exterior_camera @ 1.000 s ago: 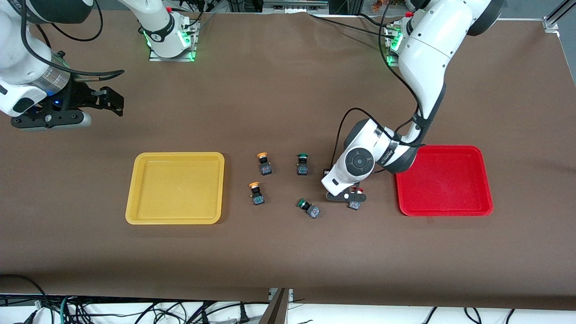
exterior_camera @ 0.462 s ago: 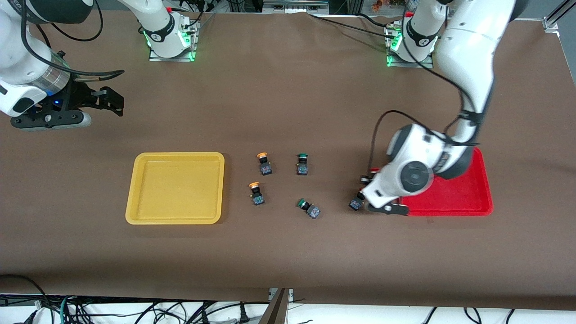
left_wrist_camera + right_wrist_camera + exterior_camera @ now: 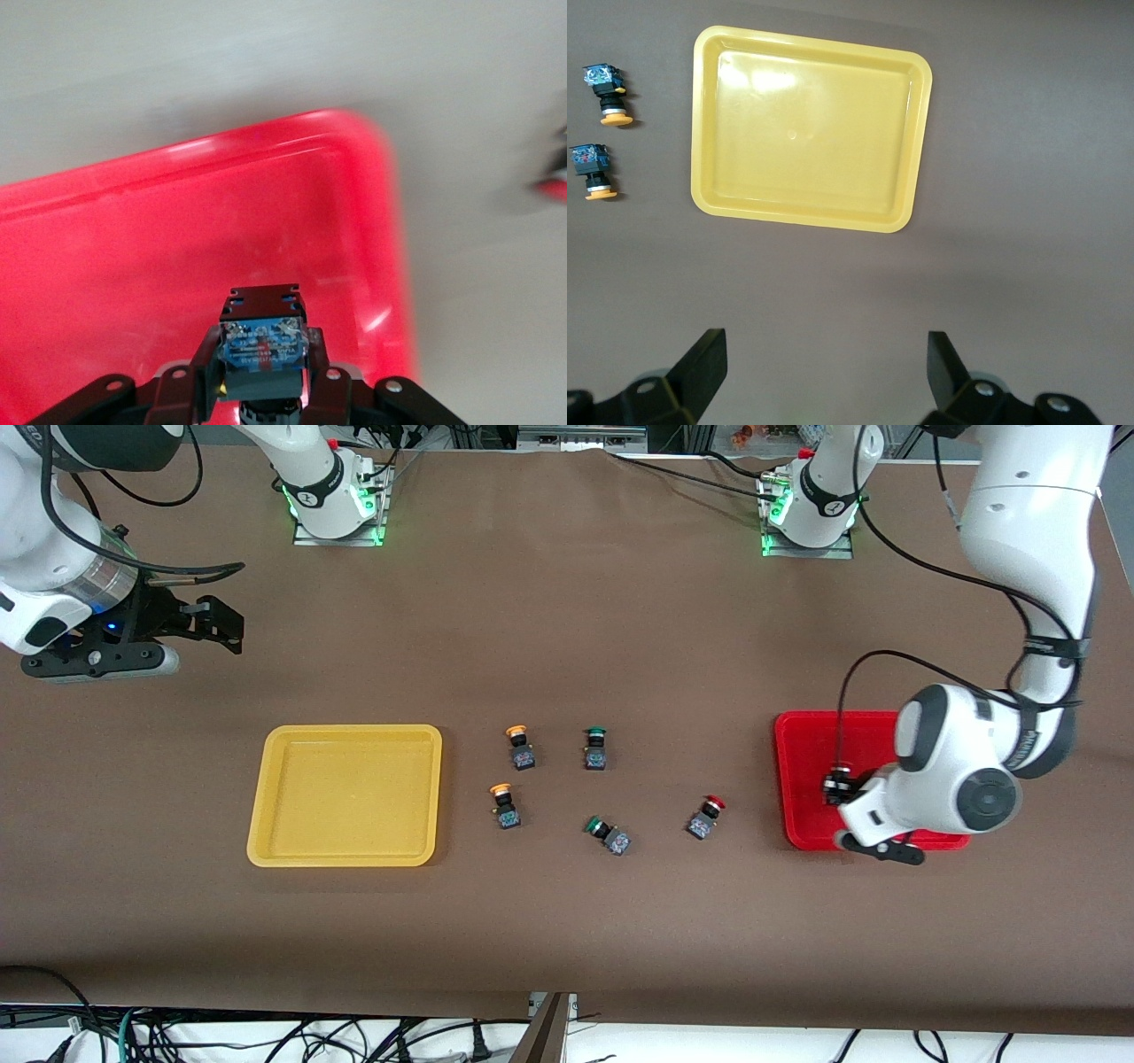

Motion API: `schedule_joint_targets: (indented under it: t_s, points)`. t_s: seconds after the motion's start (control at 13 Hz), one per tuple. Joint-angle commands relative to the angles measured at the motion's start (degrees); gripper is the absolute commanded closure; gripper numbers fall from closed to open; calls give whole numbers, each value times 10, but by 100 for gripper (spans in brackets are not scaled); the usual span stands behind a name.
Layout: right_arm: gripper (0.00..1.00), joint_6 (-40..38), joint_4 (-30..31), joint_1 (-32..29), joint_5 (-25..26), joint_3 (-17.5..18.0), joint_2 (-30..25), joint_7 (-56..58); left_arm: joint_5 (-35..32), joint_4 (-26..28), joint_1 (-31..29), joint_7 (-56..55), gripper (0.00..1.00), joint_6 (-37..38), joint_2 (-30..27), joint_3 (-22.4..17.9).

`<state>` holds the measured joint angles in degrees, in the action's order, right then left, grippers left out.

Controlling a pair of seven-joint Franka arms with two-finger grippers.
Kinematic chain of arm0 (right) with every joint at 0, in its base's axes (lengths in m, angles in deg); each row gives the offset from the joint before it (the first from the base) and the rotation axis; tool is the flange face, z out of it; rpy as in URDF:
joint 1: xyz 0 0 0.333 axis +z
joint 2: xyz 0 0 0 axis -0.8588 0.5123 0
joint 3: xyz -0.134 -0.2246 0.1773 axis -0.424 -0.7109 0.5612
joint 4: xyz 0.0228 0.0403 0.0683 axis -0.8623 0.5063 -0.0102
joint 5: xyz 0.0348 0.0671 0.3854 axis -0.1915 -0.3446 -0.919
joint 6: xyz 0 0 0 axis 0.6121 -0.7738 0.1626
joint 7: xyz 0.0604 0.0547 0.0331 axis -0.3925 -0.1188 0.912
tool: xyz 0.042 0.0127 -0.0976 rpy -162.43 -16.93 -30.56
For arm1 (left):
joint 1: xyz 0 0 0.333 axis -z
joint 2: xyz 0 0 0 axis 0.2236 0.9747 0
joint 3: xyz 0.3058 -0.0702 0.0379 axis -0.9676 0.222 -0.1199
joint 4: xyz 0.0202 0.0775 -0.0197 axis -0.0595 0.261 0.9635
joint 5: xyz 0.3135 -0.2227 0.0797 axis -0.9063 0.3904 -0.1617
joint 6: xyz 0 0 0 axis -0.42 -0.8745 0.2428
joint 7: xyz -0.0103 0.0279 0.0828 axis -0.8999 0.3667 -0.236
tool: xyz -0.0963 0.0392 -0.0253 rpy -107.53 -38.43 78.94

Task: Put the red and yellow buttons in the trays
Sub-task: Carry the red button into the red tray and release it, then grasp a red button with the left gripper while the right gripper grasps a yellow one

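My left gripper (image 3: 837, 786) (image 3: 263, 354) hangs over the red tray (image 3: 806, 735) (image 3: 133, 248), by the corner nearest the loose buttons. It is shut on a button (image 3: 263, 312) with a black body and blue label; its cap is hidden. One red button (image 3: 707, 817) lies on the table between the red tray and the green ones. Two yellow buttons (image 3: 519, 747) (image 3: 504, 804) (image 3: 607, 93) (image 3: 592, 170) lie beside the yellow tray (image 3: 345, 793) (image 3: 806, 133). My right gripper (image 3: 217, 622) (image 3: 828, 354) waits open, up in the air at the right arm's end.
Two green-capped buttons (image 3: 595, 747) (image 3: 608, 834) lie among the others in the middle of the brown table. Both arm bases (image 3: 337, 505) (image 3: 811, 514) stand at the table's edge farthest from the front camera. Cables hang below the near edge.
The left arm has swung from the loose red button toward the red tray, carrying a button, and now hangs over the tray. The right arm has not moved.
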<state>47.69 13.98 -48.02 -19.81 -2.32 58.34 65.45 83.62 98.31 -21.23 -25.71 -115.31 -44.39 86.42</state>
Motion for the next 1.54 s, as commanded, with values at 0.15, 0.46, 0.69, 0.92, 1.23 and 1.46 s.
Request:
schedule_joint_targets:
  t_s: [0.15,0.46,0.69,0.92,1.23,1.46]
  points:
    - [0,-2,-9,-4,-8,3,2,-3,12,86,-99,101,100,-30,-37,7]
    - [0,-2,-8,-4,-7,4,2,-7,5,109,-124,138,74,-70,-38,7]
    - [0,-4,-8,-4,-4,3,2,-7,6,97,-118,139,0,-62,-38,8]
    - [0,-8,-8,-5,-4,3,7,-7,28,52,-83,106,0,-59,-30,54]
    - [0,-5,-8,-8,-4,1,10,-7,36,-40,42,37,0,-78,40,61]
    - [0,-5,-31,-4,-6,4,62,1,27,-46,122,-13,0,-170,57,55]
